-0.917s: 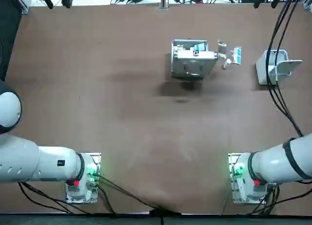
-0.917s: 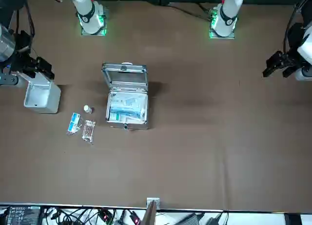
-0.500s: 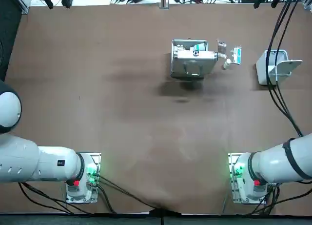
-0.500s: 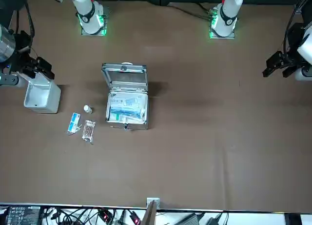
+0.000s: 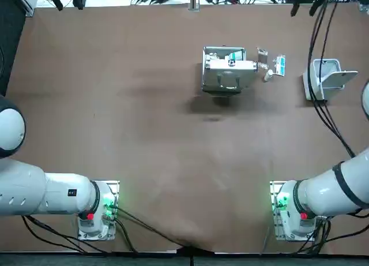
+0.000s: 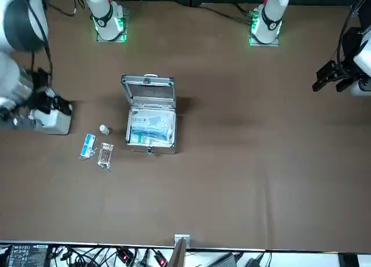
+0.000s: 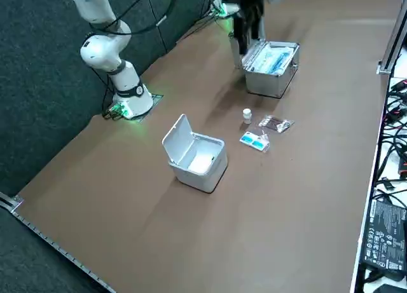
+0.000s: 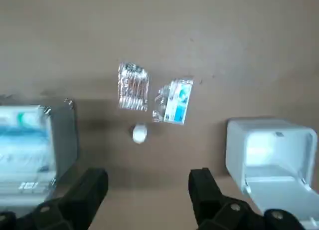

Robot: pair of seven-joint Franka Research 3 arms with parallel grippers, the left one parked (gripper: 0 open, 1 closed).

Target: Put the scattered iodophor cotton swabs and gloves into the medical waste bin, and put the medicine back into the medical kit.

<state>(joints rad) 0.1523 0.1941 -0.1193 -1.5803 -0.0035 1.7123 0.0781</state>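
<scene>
My right gripper (image 8: 147, 190) hangs open high above the table with nothing between its fingers (image 8: 92, 187). Below it lie a small white medicine bottle (image 8: 139, 133), a clear packet of cotton swabs (image 8: 133, 86) and a blue-and-white glove packet (image 8: 177, 101). They lie close together but apart, between the open metal medical kit (image 5: 228, 70) and the white waste bin (image 5: 323, 78), whose lid stands open. The same bottle (image 6: 104, 129), swab packet (image 6: 105, 154) and glove packet (image 6: 88, 145) show in the front view. There my right arm (image 6: 17, 87) partly covers the bin (image 6: 55, 121).
The kit (image 7: 270, 67) holds blue-and-white packages, and its lid stands upright. Black cables (image 5: 323, 104) trail over the table on the bin's side. The brown table (image 5: 144, 116) stretches wide and bare to the left of the kit.
My right arm has swung out over the bin, towards the far edge of the table. The bottle, the packets, the kit and the bin have not moved.
</scene>
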